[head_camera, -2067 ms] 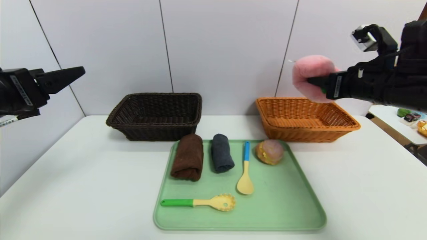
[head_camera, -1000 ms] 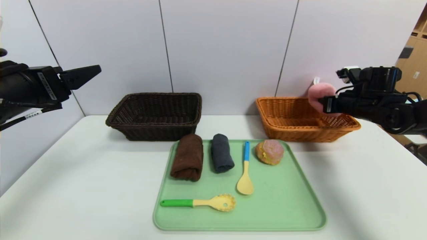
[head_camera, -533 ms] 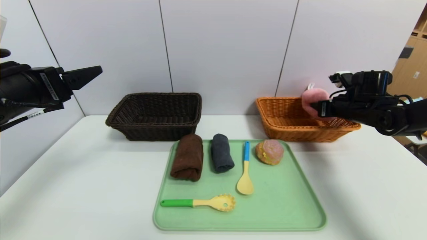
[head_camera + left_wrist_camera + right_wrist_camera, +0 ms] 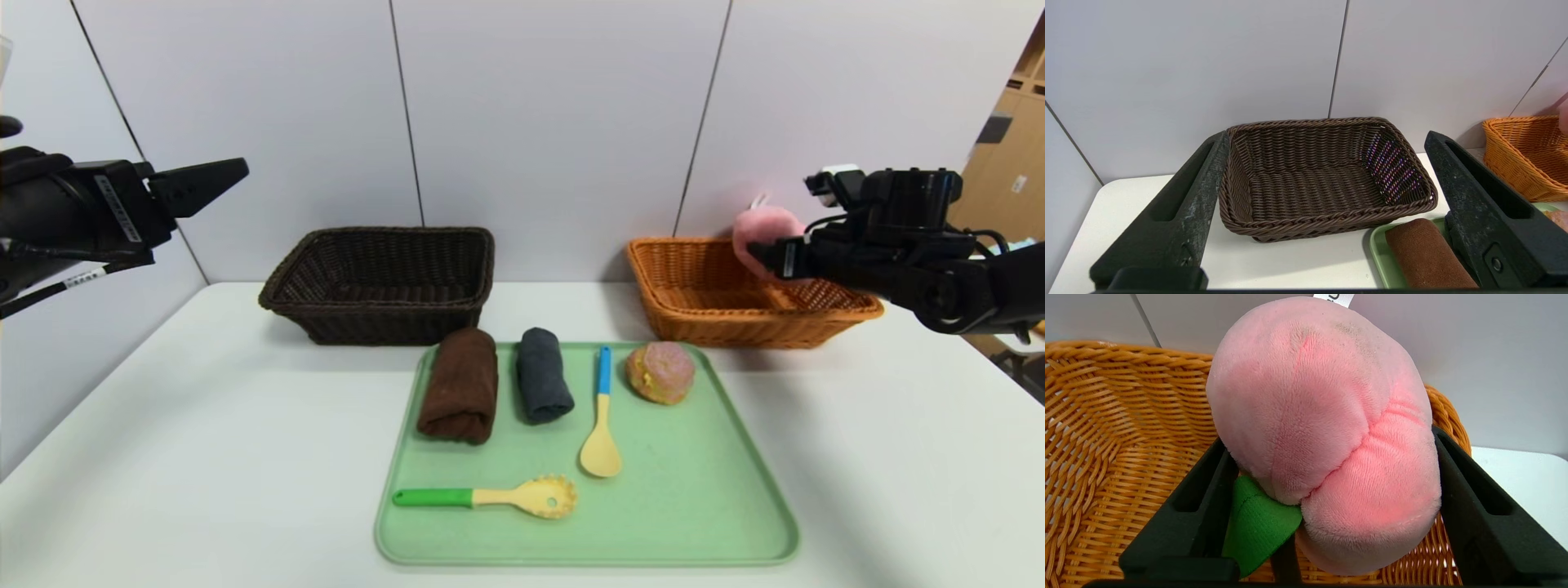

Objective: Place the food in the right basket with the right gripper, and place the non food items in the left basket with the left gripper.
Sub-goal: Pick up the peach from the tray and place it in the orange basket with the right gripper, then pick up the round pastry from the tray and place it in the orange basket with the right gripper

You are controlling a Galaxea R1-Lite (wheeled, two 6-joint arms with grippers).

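Note:
My right gripper (image 4: 758, 255) hangs over the orange right basket (image 4: 678, 327), jaws wide, with a pink plush peach (image 4: 1323, 428) touching both fingers and clear of the basket floor. On the green tray (image 4: 694, 506) lie a pink-iced bun (image 4: 660, 372), a brown rolled towel (image 4: 460, 384), a dark grey rolled towel (image 4: 543, 385), a blue-handled spoon (image 4: 602, 416) and a green-handled pasta spoon (image 4: 490, 496). My left gripper (image 4: 229, 175) is raised at the far left, open and empty, pointing at the dark brown left basket (image 4: 1331, 214).
The white table (image 4: 204, 457) ends at a grey panelled wall just behind both baskets. A side table with small items (image 4: 1000, 286) stands beyond the right edge. The tray sits in front of the gap between the baskets.
My right gripper has come down and forward with the peach, from high above the orange basket to just over it, and its jaws have spread wider. The left arm has barely moved.

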